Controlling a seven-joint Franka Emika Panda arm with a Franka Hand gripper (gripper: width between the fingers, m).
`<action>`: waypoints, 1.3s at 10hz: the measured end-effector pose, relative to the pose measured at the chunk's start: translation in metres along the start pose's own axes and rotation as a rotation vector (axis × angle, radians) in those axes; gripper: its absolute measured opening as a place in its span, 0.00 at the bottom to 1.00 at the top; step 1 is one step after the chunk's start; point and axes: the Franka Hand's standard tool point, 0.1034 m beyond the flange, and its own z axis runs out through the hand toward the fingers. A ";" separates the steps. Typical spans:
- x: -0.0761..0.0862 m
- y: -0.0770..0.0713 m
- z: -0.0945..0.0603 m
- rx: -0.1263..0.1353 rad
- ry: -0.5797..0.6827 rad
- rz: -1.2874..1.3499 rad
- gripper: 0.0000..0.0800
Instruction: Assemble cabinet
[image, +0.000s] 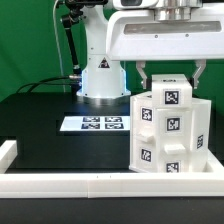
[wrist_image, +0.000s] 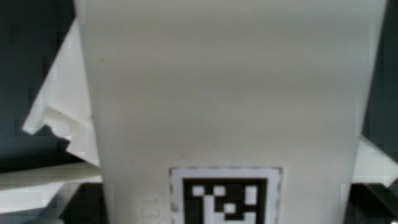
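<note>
The cabinet (image: 165, 135) is a white box with several black-and-white marker tags. It stands upright at the exterior view's right, close behind the front rail. My gripper (image: 170, 78) is straight above it, one finger down each side of its top part, and the jaws look closed against it. In the wrist view the cabinet's white top face (wrist_image: 214, 100) fills most of the picture, with one tag (wrist_image: 226, 195) on it. My fingers do not show clearly there.
The marker board (image: 95, 124) lies flat on the black table left of the cabinet. A long low white rail (image: 100, 187) runs along the front edge, with a short piece (image: 8, 152) at the left. The arm's white base (image: 103, 80) stands behind.
</note>
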 end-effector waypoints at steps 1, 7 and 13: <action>0.000 0.001 0.000 -0.001 0.000 0.074 0.70; -0.004 0.001 0.001 -0.001 -0.006 0.582 0.70; -0.005 0.003 0.001 -0.003 -0.017 1.020 0.70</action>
